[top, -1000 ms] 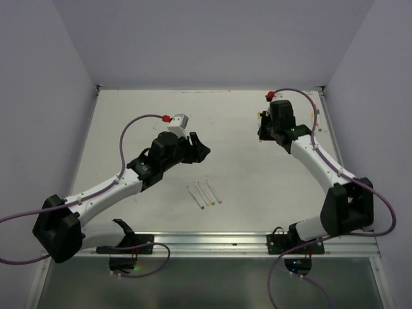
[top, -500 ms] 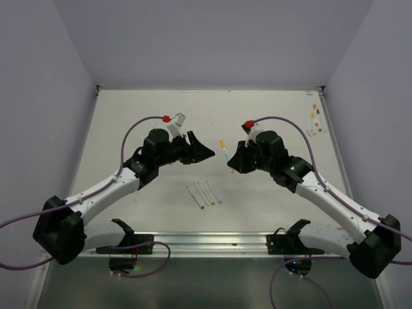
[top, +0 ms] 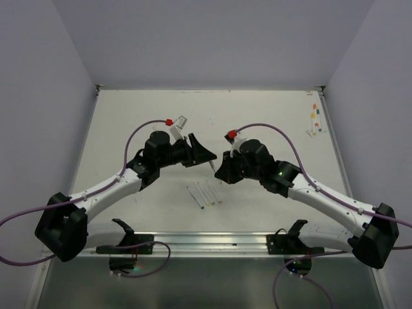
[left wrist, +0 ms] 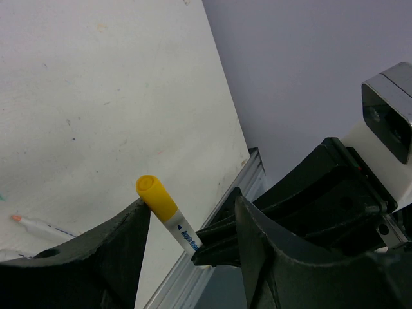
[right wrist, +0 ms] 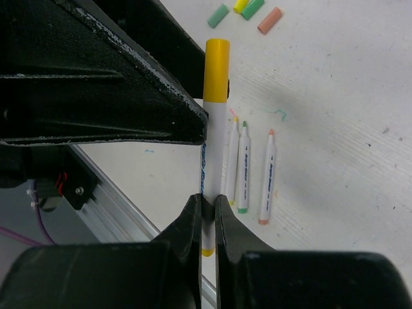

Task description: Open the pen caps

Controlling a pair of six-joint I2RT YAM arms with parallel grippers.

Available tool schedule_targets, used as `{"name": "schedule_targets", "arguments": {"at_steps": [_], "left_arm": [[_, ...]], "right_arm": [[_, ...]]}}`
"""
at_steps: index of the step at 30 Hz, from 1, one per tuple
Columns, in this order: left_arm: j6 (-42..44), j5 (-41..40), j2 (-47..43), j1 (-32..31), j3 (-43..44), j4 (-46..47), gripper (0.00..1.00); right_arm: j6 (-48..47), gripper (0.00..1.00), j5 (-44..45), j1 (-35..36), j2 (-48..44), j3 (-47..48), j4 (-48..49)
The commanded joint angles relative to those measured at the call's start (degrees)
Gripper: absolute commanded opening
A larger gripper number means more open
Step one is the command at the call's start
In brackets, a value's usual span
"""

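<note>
Yellow cap [right wrist: 217, 71] on white, blue-lettered pen [right wrist: 206, 164]; loose green, yellow and orange caps [right wrist: 252, 8] on off-white table [right wrist: 335, 129].

White table [top: 129, 122] (scuffed) carries uncapped pens [right wrist: 244, 174], loose caps [right wrist: 270, 19].

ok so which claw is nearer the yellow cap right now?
Left. The left claw is open and straddles the yellow cap; the right claw is shut on the pen lower down its white barrel, away from the cap.
</note>
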Motion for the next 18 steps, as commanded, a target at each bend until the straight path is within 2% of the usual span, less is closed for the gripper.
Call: {"name": "schedule_targets", "arguments": {"at_steps": [1, 12, 14, 18], "left_arm": [[-1.0, 1.5, -0.1, 0.3, -0.1, 3.6, 0.57], [-1.4, 0.8, 0.5, 0.4, -1.0, 5.3, 0.50], [-1.6, 0.9, 0.9, 0.4, -1.2, 6.1, 0.42], [-1.9, 1.8, 1.6, 0.9, -1.1, 7.1, 0.38]], "right_arm": [[0.9, 0.00, 0.9, 0.9, -0.3, 1.2, 2.0], [0.9, 0.00, 2.8, 1.7, -3.6, -0.2, -0.2], [0.8, 0.00, 2.9, 1.6, -3.9, -0.7, -0.4], [1.2, 0.00, 2.8, 1.7, -4.3, -1.3, -0.4]]}}
